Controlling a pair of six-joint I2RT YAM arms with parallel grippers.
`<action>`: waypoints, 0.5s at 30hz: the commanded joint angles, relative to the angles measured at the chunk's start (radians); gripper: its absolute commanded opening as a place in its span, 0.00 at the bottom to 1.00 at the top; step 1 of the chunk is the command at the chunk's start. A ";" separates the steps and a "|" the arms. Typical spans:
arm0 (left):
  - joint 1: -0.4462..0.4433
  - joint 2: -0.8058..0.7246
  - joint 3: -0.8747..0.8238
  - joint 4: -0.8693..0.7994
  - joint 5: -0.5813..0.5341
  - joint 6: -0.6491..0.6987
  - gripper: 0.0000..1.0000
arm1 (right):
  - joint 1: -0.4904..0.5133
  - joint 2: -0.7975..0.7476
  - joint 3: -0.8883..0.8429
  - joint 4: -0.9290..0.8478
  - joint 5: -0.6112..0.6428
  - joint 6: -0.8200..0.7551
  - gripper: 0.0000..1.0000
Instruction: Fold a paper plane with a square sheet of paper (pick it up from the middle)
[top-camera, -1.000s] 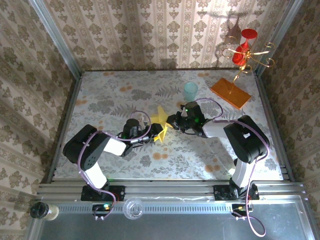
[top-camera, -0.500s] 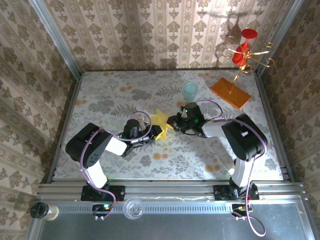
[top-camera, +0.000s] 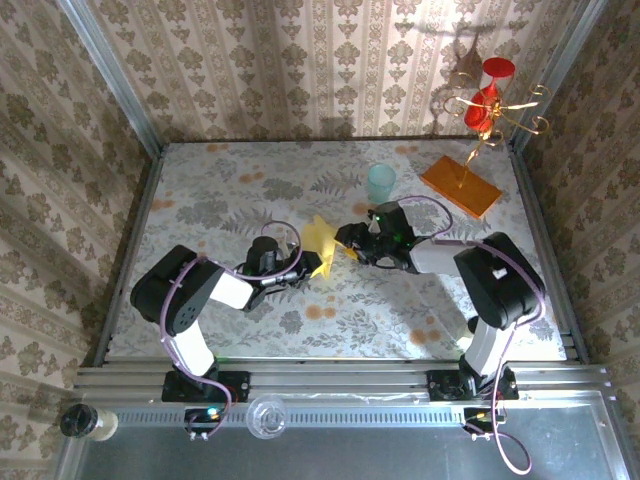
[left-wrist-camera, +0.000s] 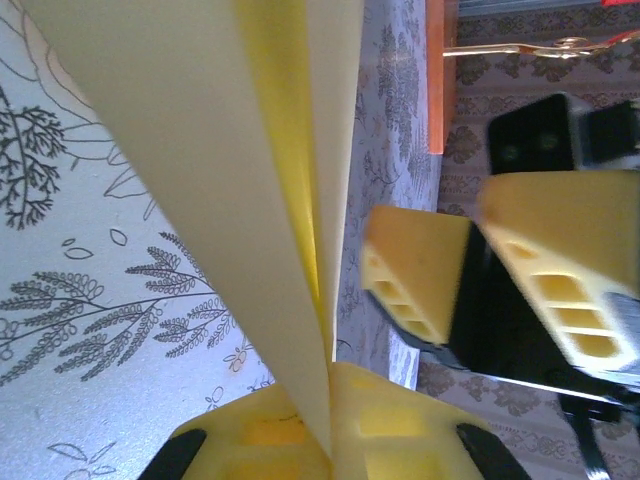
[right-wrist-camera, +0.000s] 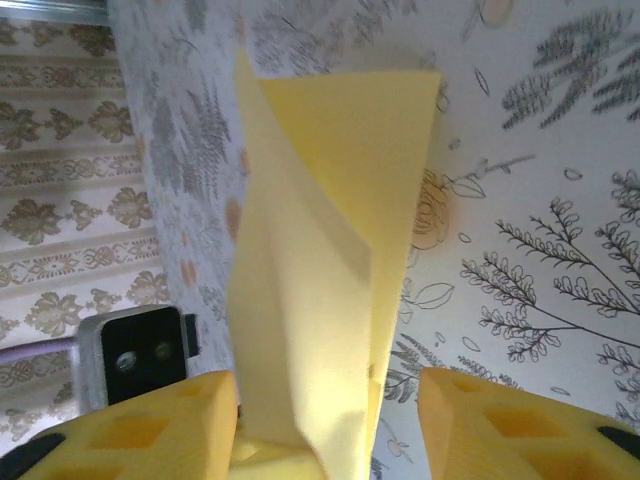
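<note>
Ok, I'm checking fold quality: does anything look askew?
Yes: the folded yellow paper, pinched in the left gripper, looks uneven; its layers don't line up, one pointed flap poking past the other's edge.

A pale teal cup (top-camera: 381, 183) stands upright on the floral-patterned table (top-camera: 200, 200), right of centre toward the far side. Further right, near the far right corner, lies an orange rectangular slab (top-camera: 460, 186) with a gold stand (top-camera: 478, 128) rising from it, red pieces (top-camera: 498, 68) at its top. Patterned wallpaper (top-camera: 300, 60) lines the walls, and a clear round object (top-camera: 266, 416) sits on the grey ledge (top-camera: 400, 440) at the near edge.
</note>
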 joint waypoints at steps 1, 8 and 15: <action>0.021 -0.049 0.031 -0.075 0.026 0.067 0.08 | -0.013 -0.106 0.011 -0.143 0.110 -0.107 0.55; 0.065 -0.161 0.101 -0.343 0.052 0.220 0.08 | -0.021 -0.235 0.021 -0.326 0.301 -0.236 0.58; 0.072 -0.297 0.341 -0.988 -0.086 0.625 0.09 | -0.037 -0.328 -0.003 -0.372 0.423 -0.308 0.61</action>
